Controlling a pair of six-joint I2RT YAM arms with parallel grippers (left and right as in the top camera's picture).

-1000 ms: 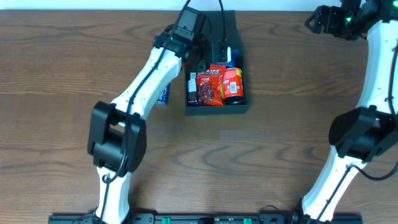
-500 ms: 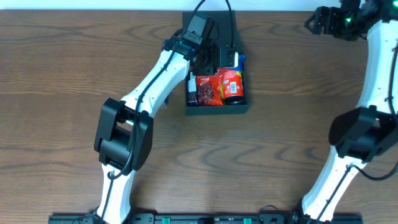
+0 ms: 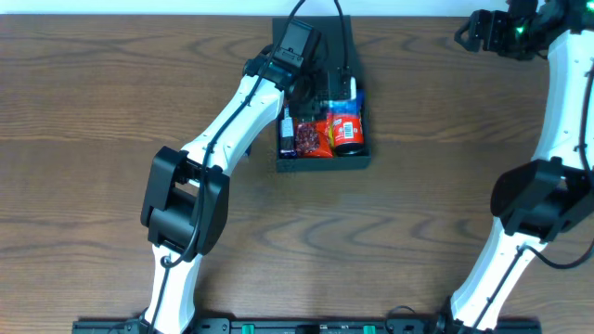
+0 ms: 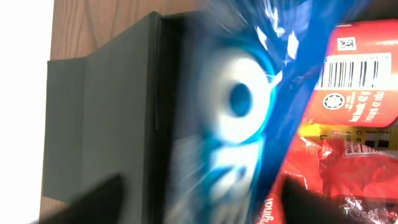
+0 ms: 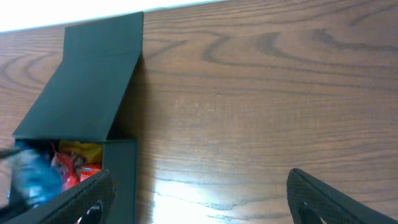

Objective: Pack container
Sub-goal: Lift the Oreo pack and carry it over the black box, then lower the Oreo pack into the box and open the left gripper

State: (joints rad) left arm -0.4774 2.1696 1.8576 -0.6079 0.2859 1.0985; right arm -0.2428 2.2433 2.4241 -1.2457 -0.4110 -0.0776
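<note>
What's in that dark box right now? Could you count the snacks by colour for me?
Blue packet: 1
Red: 2, a crinkly packet and a tub with a barcode
Dark bar: 1
Total: 4 in view; more may lie hidden in the container.

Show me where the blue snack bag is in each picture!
Overhead: the blue bag peeks out in the upper right part of the dark box.
Left wrist: big and blurry across the middle.
Right wrist: blurry blue patch, bottom left corner.
Shared landmark: the dark box, in all three.
</note>
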